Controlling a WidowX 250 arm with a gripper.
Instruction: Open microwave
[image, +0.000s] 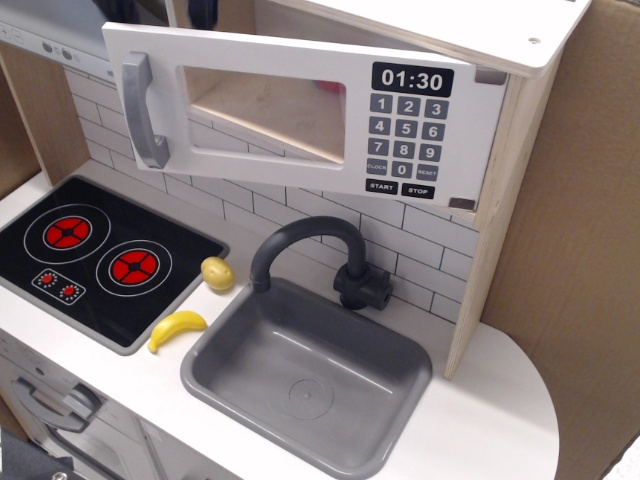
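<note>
The microwave (520, 130) is of pale wood and hangs above the counter. Its white door (300, 165) stands ajar: the left side with the grey bar handle (143, 110) has swung out towards me, and the hinge side is on the right. Through the clear window (265, 105) I see the pale wooden inside. The black keypad (405, 135) and the clock digits 01:30 are on the door's right part. Two small dark pieces show at the top edge behind the door. They are the fingertips of my gripper.
A black hob with red rings (100, 255) is at the left. A grey sink (310, 375) with a dark faucet (300, 245) is in the middle. A yellow banana (176, 328) and a lemon (217, 272) lie between them. A cardboard wall (580, 250) stands at the right.
</note>
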